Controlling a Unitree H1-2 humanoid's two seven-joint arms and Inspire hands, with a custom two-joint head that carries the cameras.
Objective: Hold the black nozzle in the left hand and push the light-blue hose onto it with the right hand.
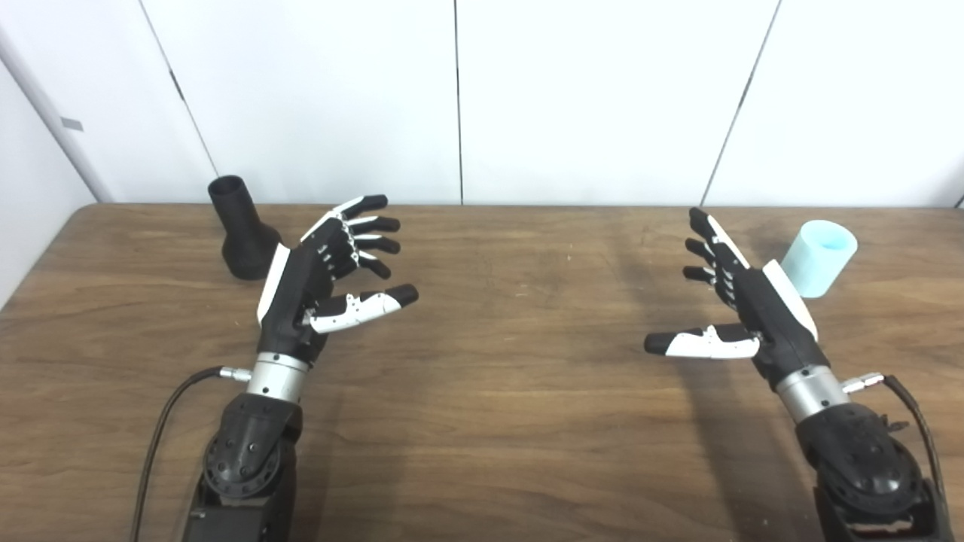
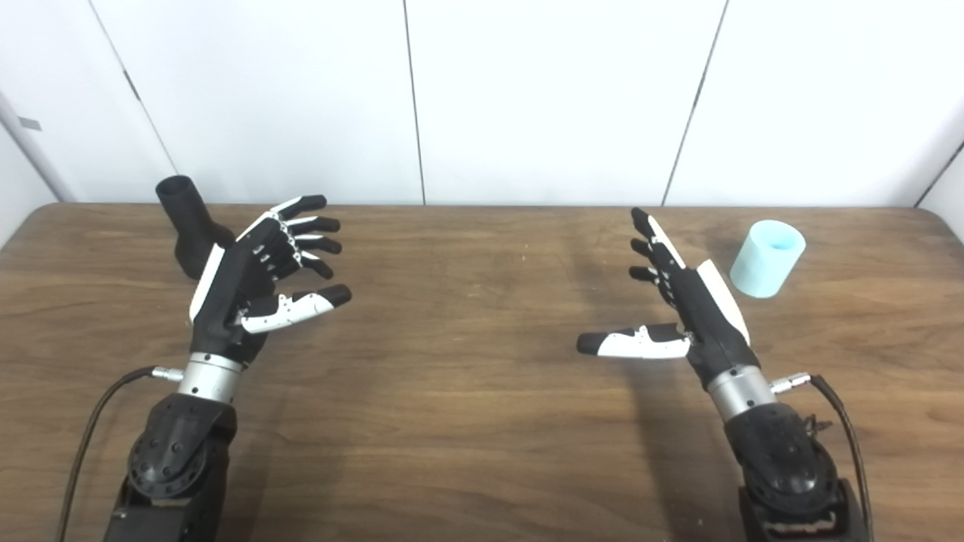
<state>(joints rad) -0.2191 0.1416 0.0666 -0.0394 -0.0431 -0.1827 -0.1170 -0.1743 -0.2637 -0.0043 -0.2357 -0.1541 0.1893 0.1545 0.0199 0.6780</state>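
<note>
The black nozzle point(image 1: 239, 228) stands upright near the table's far left, wide base down and round mouth up. My left hand point(image 1: 329, 262) hovers just right of it, open, fingers spread, thumb pointing right, holding nothing. The light-blue hose point(image 1: 819, 257), a short pale tube, stands slightly tilted at the far right. My right hand point(image 1: 727, 297) is open a little left of and nearer than the hose, fingers stretched toward the far edge, thumb pointing left. Neither hand touches its object.
The brown wooden table point(image 1: 497, 361) ends at a white panelled wall point(image 1: 467, 98) behind. Black cables point(image 1: 162, 436) run from both wrists toward the near edge.
</note>
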